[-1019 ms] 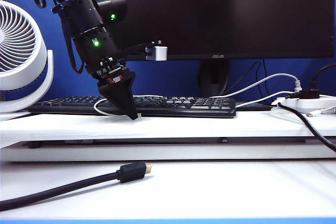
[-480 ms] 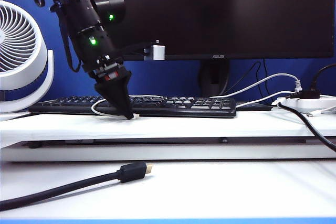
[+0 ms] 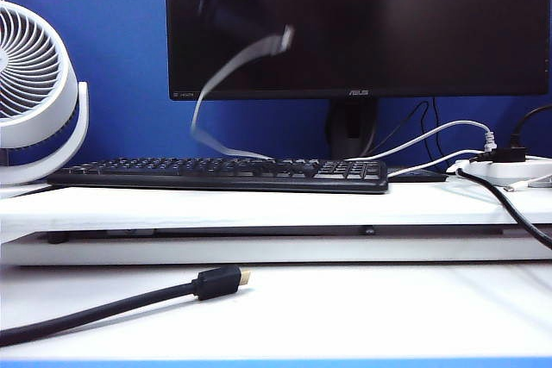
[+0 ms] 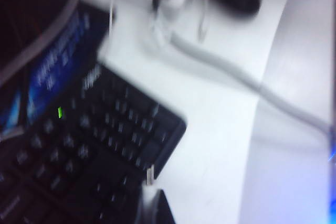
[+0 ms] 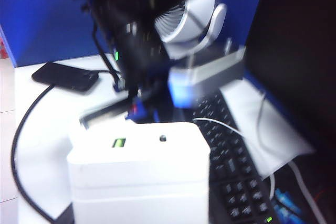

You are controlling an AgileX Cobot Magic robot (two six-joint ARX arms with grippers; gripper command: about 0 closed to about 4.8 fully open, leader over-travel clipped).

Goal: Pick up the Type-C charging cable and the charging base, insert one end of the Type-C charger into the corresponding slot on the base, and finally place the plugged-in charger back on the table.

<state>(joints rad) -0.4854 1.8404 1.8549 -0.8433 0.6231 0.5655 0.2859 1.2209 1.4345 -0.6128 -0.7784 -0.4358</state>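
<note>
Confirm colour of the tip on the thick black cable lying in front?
Gold, on the black cable's tip; clearest in the exterior view.

blue partition wall (image 3: 121,84) behind monitor (image 3: 362,23)

This is an office desk, a computer workstation. A large dark monitor (image 3: 358,23) stands on a raised white tabletop (image 3: 259,204) with a black keyboard (image 3: 220,174) in front of it. A blue partition wall (image 3: 103,66) closes off the back, as in a cubicle. A white desk fan (image 3: 39,92) stands at one side, a white power strip (image 3: 504,170) with plugged cables at the other, and a black cable (image 3: 112,303) lies on the lower surface.
</note>
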